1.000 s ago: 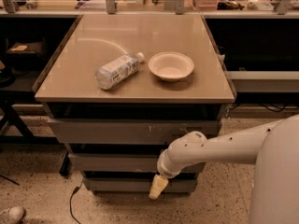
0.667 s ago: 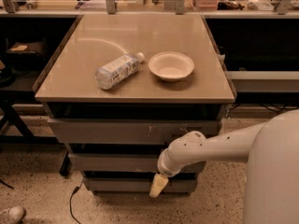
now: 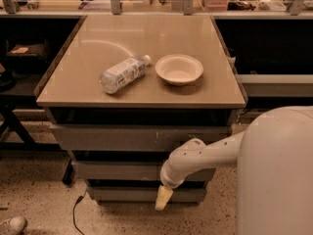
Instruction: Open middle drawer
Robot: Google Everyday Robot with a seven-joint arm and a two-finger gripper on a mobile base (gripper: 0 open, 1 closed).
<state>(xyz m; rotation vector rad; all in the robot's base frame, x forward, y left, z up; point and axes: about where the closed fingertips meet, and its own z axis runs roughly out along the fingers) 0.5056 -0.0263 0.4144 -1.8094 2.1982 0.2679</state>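
**Middle drawer** (image 3: 117, 171): second grey front under the table (image 3: 63, 94), between the taller scratched front (image 3: 107, 138) and the narrower bottom front (image 3: 122, 195). It appeared shut and no tray interior showed. Opening judged not begun.

**Gripper** (image 3: 164, 199): pointed down, low before the bottom front, under the middle drawer's right half. No hold evident. Whether it was open or closed could not be told.

**Obscured:** the arm (image 3: 195, 158) covered part of the middle front, and the robot body (image 3: 276, 175) stood right of the cabinet. Contact with any front was unclear.

**On table:** bottle (image 3: 122, 74), bowl (image 3: 179, 69).
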